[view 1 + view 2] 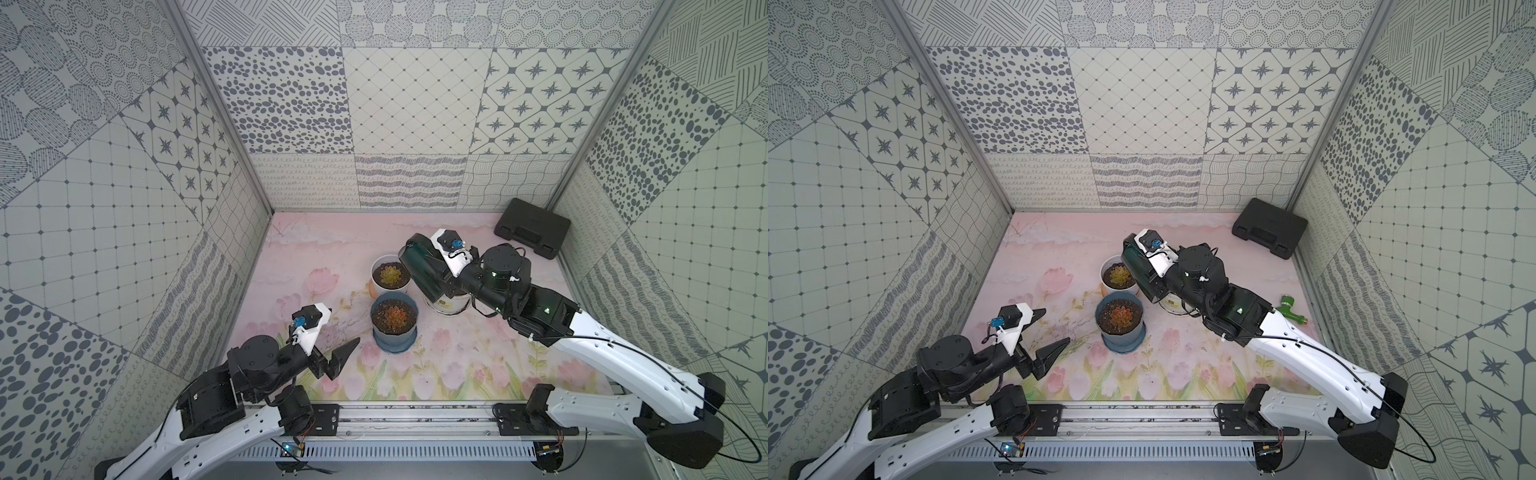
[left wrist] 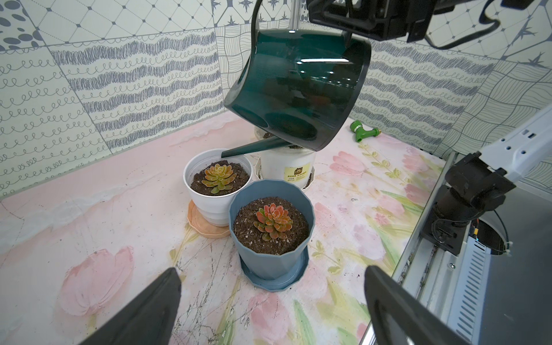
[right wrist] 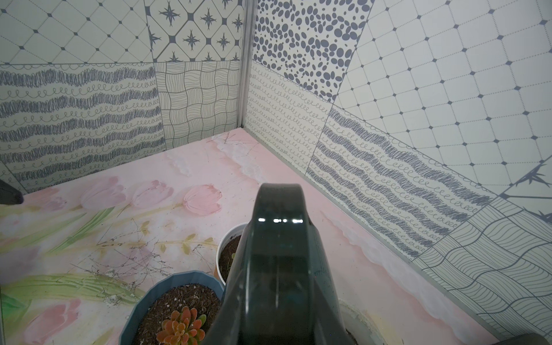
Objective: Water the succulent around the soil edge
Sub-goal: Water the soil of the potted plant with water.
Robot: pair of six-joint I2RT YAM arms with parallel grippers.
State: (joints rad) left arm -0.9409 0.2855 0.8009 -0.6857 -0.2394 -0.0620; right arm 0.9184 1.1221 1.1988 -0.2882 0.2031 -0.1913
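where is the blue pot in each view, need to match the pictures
In a top view: blue pot near the picture's centre, nearer the arms than the white pot.
In a top view: same spot, shifted slightly left.
Left wrist: nearest pot, in full view.
Right wrist: beside the watering can, cut by the frame edge.
Shared landmark: the white pot next to it.

Dark green watering can (image 2: 298, 83), white pot (image 2: 209, 206) with a yellow-green succulent (image 2: 218, 178), blue pot (image 2: 268, 263) with an orange-red succulent (image 2: 272, 221), pink tulip-print table (image 2: 89, 194).
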